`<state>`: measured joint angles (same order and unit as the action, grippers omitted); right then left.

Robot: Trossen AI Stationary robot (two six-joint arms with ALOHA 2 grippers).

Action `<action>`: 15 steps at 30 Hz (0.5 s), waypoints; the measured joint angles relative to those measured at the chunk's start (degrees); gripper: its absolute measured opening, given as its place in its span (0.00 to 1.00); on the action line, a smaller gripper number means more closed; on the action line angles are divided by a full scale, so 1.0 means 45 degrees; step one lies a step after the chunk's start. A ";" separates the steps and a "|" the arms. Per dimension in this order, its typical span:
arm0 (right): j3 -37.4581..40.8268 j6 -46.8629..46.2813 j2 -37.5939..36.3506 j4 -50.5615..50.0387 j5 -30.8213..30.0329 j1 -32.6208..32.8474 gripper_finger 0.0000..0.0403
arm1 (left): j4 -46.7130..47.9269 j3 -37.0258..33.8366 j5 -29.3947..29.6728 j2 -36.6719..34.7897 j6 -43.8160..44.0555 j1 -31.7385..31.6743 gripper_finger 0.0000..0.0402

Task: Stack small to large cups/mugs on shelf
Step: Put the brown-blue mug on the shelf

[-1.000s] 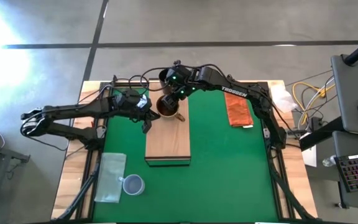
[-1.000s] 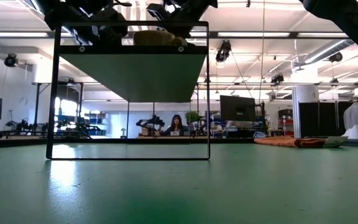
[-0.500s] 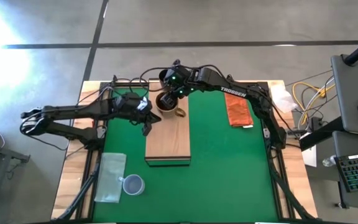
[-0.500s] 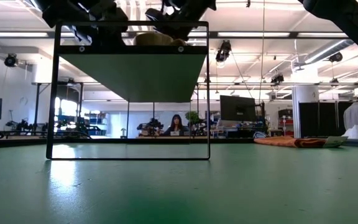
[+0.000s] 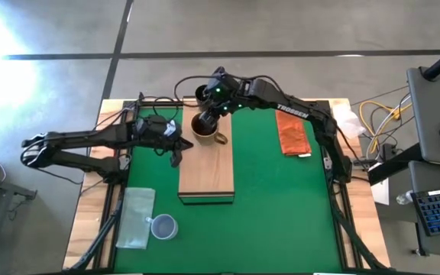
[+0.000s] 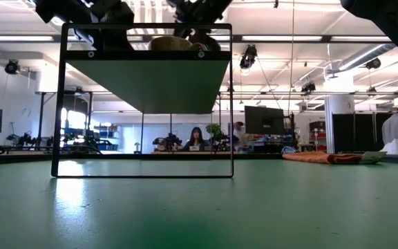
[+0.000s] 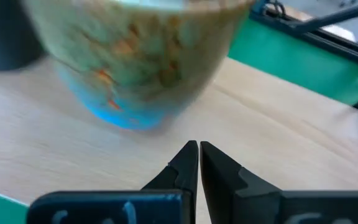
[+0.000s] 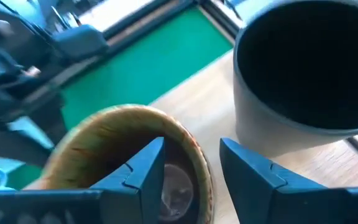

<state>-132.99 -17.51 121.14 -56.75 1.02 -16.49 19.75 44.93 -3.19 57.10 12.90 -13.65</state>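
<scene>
Right gripper (image 8: 188, 165) in the upper middle of the high view, fingers (image 8: 145, 168) parted narrowly and empty, straddling the rim of the brown glossy mug with a handle (image 5: 207, 130); one finger inside the mouth, the other outside. Just beside it, toward the top of the frame, the narrow black handleless cup (image 5: 205, 95), upright on the far end of the long light-wood shelf board with a dark edge (image 5: 206, 172). Left gripper (image 7: 197, 163) at centre left of the high view, fingers pressed together on nothing, hovering low over the board's left edge, tips aimed at the mug's foot.

Underneath, a green mat (image 5: 281, 206) over a wooden table (image 5: 86, 221). In the low view, the shelf raised on a thin black frame (image 6: 144, 100), mug just visible on top. Beyond the table, a wide hall with ceiling lights, desks and monitors; a seated person (image 6: 195, 138) at centre, another person (image 6: 397, 128) at the right edge.

Lower left of the high view: pale blue-grey mug (image 5: 163, 226) touching a clear plastic bag (image 5: 136, 217), well apart from the shelf's near end. Upper right: folded orange-brown cloth (image 5: 292, 134) near the right arm.
</scene>
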 joint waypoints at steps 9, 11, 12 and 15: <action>-0.0373 -0.0432 -0.0652 -0.2236 -0.0542 0.0219 0.35 | 0.0115 -0.0016 0.2232 -0.0452 -0.1399 -0.0270 0.01; -0.0373 -0.0440 -0.0731 -0.2749 -0.0950 0.0370 0.33 | 0.0111 -0.0015 0.2276 -0.0349 -0.1686 -0.0440 0.01; -0.0368 -0.0446 -0.0771 -0.3088 -0.1071 0.0443 0.32 | 0.0092 -0.0019 0.2280 -0.0292 -0.1822 -0.0547 0.01; -0.0368 -0.0665 -0.0847 -0.3718 -0.1563 0.0665 0.29 | 0.0041 -0.0029 0.2383 -0.0050 -0.2288 -0.0868 0.01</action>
<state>-134.65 -20.50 117.33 -73.48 -6.02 -13.50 19.93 44.80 7.53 56.88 2.61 -17.56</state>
